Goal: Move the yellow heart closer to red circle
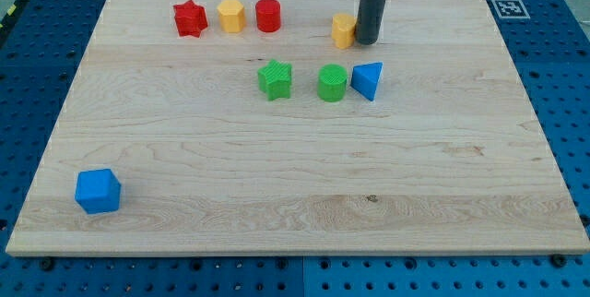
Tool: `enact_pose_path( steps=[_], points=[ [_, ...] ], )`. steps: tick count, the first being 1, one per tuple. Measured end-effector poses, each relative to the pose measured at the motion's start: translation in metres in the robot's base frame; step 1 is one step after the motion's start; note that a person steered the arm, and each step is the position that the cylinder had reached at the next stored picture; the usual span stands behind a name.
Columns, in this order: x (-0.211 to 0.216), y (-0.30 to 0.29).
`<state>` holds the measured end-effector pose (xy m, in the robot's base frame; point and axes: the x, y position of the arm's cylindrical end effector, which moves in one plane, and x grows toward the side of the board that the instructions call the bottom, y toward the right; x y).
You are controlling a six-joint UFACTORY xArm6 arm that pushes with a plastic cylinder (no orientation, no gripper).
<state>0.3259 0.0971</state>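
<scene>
The yellow heart (343, 30) lies near the view's top, right of centre. My tip (367, 41) stands right against the heart's right side, partly covering it. The red circle (268, 15) lies to the heart's left, about 80 pixels away and slightly higher. A yellow hexagon (230, 16) sits just left of the red circle, and a red star (190, 18) sits left of that.
A green star (275, 80), a green circle (333, 83) and a blue triangle (368, 80) form a row below the heart. A blue cube (98, 191) lies at the view's bottom left. The wooden board (295, 205) is edged by a blue pegboard.
</scene>
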Motion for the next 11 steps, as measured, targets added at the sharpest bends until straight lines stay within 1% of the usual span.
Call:
enact_pose_path(
  steps=[1, 2, 3, 5, 7, 9, 10, 11],
  points=[
    [0.022, -0.001],
    [0.025, -0.005],
    [0.024, -0.005],
    [0.008, -0.006],
    [-0.008, -0.041],
    [-0.009, -0.054],
    [0.001, -0.046],
    [0.008, -0.006]
  ],
)
